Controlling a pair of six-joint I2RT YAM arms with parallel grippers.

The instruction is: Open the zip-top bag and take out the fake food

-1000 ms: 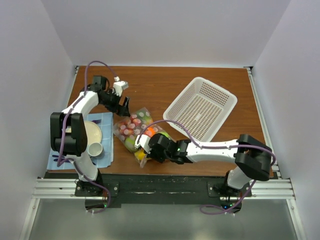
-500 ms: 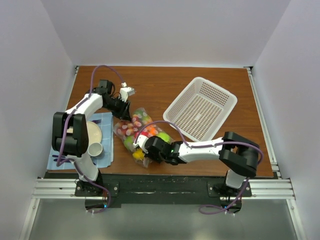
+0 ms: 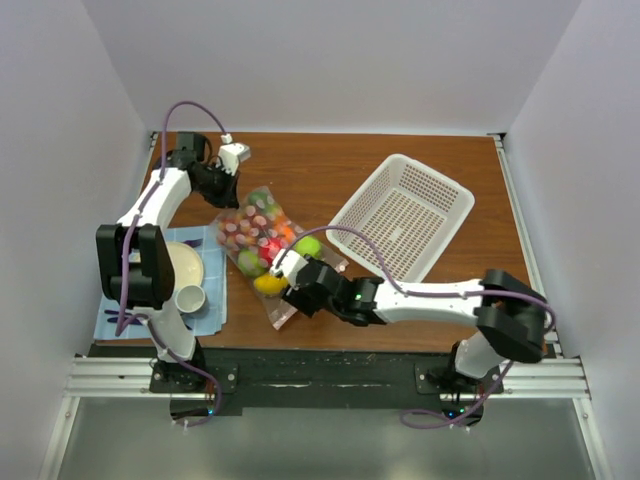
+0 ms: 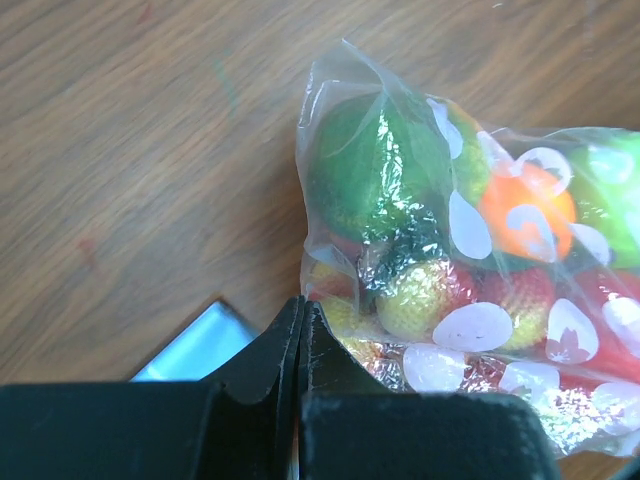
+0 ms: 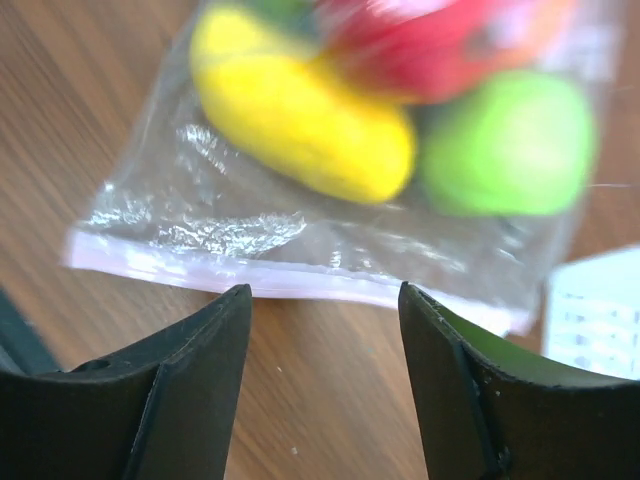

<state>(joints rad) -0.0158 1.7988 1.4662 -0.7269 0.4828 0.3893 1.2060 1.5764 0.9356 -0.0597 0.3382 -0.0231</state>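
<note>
Left hand (image 4: 301,310) clamps the zip-top bag (image 4: 450,250) at its far end; right hand (image 5: 322,295), jaws apart, faces the zip strip (image 5: 200,277).

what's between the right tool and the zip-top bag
Only bare wooden table, seen in the right wrist view: the open right tool sits just short of the zip-top bag, facing its zip edge.

No lettering, brand or number can be read on anything. The zip-top bag (image 4: 400,180) carries only white petal and blossom prints (image 4: 478,325) (one small flower at about four o'clock in the left wrist view), not writing.
</note>
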